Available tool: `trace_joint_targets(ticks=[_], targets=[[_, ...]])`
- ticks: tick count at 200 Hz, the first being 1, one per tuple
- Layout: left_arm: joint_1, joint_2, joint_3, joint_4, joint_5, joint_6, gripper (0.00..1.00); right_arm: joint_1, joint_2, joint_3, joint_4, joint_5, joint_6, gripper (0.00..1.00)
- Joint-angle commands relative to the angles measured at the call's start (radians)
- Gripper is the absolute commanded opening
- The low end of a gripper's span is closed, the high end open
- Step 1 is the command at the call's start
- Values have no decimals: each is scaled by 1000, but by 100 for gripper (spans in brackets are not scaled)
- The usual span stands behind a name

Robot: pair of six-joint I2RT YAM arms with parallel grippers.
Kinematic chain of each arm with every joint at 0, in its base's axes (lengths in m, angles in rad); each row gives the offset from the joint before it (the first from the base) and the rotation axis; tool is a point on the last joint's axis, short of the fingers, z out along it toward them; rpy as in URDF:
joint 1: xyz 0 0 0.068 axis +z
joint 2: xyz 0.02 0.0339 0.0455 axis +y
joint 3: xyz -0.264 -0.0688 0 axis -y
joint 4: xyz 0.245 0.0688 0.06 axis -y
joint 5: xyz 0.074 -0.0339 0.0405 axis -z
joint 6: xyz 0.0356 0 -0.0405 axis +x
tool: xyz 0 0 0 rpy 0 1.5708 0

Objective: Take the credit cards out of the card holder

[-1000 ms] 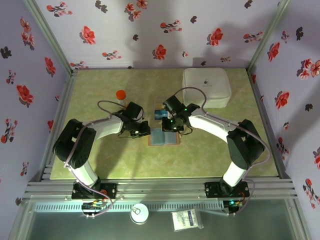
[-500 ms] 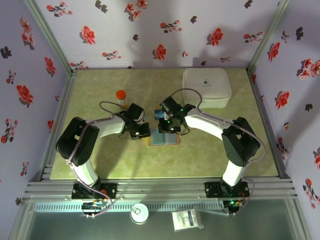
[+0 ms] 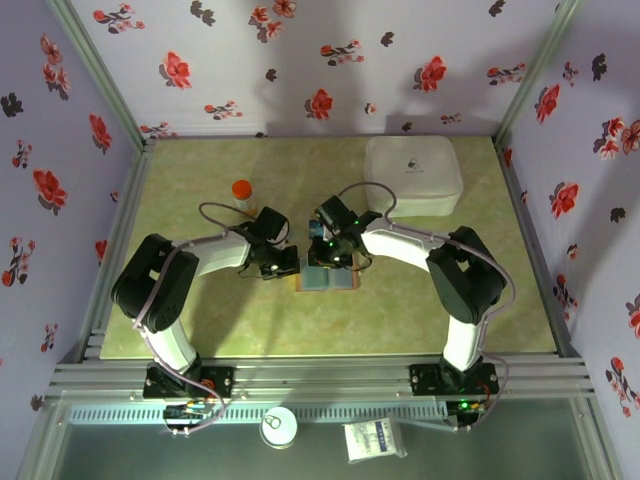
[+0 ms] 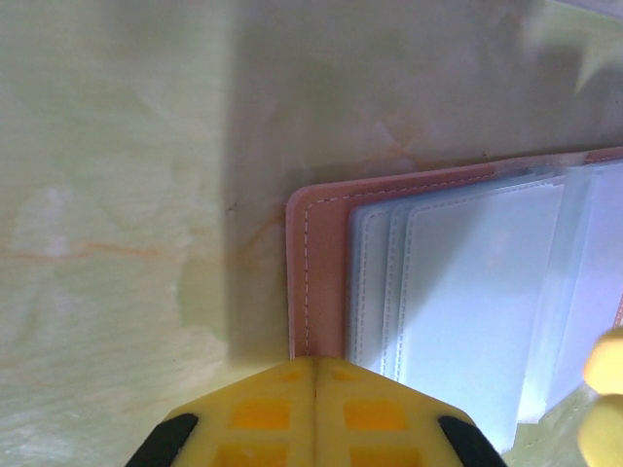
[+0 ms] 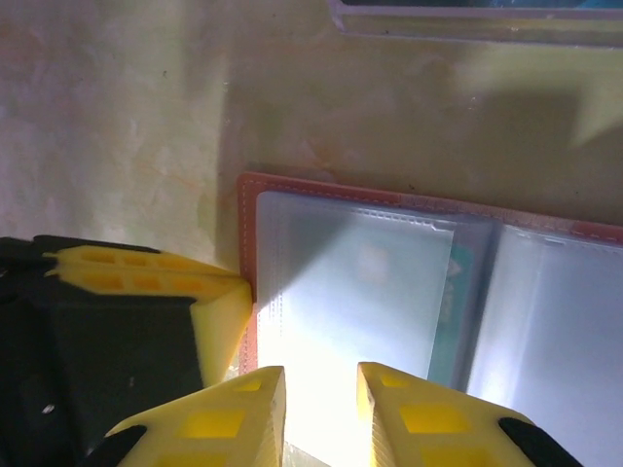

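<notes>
Two yellow-fingered grippers meet at the small tan-brown bifold card holder (image 3: pixel 328 280). It lies open in the middle of the pale green marbled desk (image 3: pixel 220 322), with its grey-blue panels facing up. The left gripper (image 4: pixel 313 368) has its fingers pressed together and touches the holder's left rim. The right gripper (image 5: pixel 319 381) hovers over the left panel, fingers slightly apart with nothing between them. A thin teal credit card (image 5: pixel 453 311) sits tucked in a pocket beside the fold.
</notes>
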Motion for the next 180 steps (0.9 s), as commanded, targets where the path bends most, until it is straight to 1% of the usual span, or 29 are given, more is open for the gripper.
trace_joint_targets(ticks=[1,72,124,180], targets=[[-5,13,10,-47,-31,31,5,8,28,-10,10,-17,34,26],[-5,12,14,-57,-37,36,4,6,47,-17,-26,25,31,27],[-6,15,16,-66,-44,37,4,5,54,-30,9,-16,37,24],[-6,8,20,-84,-67,40,4,-6,36,-33,-46,39,23,25]])
